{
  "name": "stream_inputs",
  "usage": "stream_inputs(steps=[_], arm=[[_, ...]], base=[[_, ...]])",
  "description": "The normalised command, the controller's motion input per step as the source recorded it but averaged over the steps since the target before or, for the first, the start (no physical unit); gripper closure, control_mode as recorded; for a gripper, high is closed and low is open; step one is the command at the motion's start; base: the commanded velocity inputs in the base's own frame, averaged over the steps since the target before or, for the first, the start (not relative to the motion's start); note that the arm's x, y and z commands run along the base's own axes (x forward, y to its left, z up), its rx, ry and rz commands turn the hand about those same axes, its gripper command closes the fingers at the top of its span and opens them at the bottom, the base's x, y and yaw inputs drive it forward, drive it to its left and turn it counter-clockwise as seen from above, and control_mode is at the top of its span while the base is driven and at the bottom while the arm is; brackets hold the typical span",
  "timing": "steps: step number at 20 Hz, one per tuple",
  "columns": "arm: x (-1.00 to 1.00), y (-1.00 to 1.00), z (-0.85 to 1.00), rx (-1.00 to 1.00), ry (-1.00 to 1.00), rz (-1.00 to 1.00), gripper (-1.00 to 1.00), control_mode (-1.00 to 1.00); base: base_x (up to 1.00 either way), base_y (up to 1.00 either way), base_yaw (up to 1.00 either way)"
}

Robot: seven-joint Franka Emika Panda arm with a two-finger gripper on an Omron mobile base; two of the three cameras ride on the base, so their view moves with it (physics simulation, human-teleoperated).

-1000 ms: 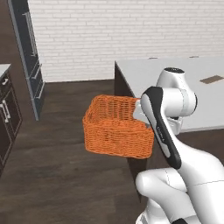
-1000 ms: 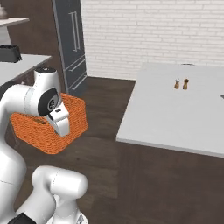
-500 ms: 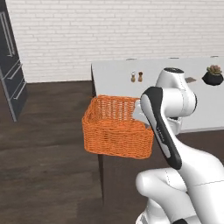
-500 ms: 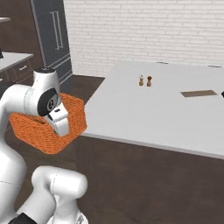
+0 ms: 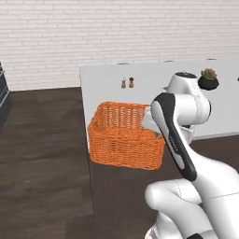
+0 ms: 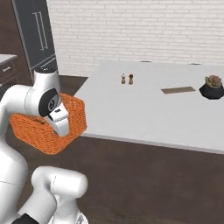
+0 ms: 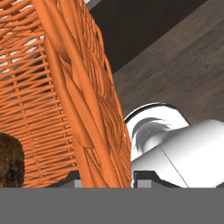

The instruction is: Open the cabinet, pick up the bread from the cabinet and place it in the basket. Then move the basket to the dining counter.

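Jaws were pinched on the near wall of the basket, held aloft beside the dining counter; bread was kept inside

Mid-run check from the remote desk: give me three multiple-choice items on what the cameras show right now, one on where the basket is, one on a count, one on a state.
1. Where is the basket?
A. Standing on the floor
B. Held up in the air beside the near edge of the grey dining counter
C. Set down in the middle of the counter

2. How many small shakers stand together on the counter?
A. Two
B. Four
C. None

3. What state is the gripper in?
A. Open and well away from the basket
B. Closed on a shaker
C. Closed on the basket's wall, one of the fingers on each side

Answers:
1 B: both base views show the basket off the floor, at the arm, not yet on the slab.
2 A: a pair shows near the far edge.
3 C: the hand view shows the wicker wall running between the fingers, with the bread inside.
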Motion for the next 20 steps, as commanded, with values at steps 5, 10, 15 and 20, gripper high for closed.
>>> stream_inputs(steps=[5,10,15,20], arm=[[0.00,0.00,0.00,0.00,0.00,0.00,1.00,1.00],[0.00,0.00,0.00,0.00,0.00,0.00,1.00,1.00],[0.00,0.00,0.00,0.00,0.00,0.00,1.00,1.00],[0.00,0.00,0.00,0.00,0.00,0.00,1.00,1.00]], base=[[0.26,0.30,-0.22],[0.31,0.24,-0.04],[0.54,0.13,0.00],[0.61,0.10,0.00]])
